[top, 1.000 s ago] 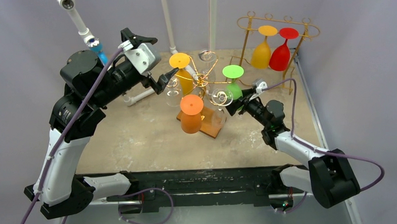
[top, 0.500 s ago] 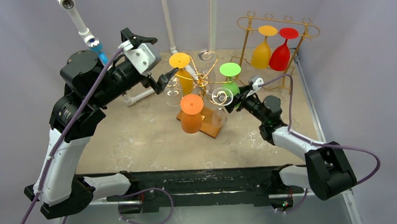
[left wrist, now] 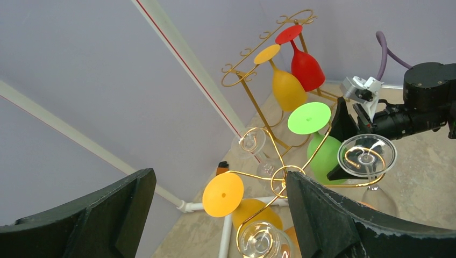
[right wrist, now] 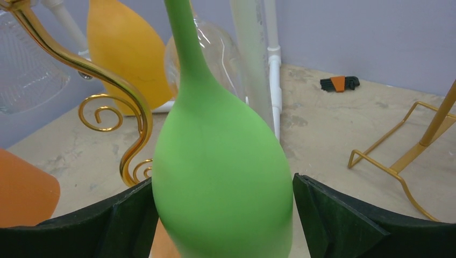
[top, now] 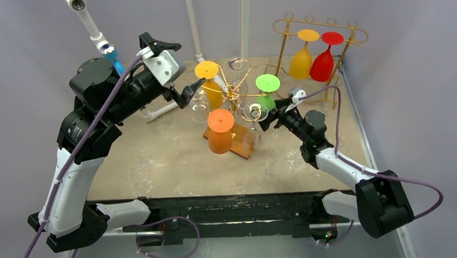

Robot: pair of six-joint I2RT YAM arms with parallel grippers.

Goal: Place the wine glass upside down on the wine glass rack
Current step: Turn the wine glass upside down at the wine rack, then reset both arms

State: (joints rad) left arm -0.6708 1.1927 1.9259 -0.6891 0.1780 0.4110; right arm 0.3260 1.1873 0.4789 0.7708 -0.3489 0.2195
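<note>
right now the green wine glass (right wrist: pixel 223 177) hangs upside down at the gold wine glass rack (top: pixel 231 92) in the middle of the table (top: pixel 157 158), foot up above one curled arm, bowl between the fingers (right wrist: pixel 344 226) of the right hand (top: pixel 267 117) — they stand wide on either side, right at its surface, and i cannot tell whether they press it or only flank it. the left hand (left wrist: pixel 219 173) hovers wide open and empty across the rack — near the yellow glass (top: pixel 207 70)

Green wine glass (top: pixel 266 102) hangs upside down on gold rack (top: pixel 231 93).
</note>
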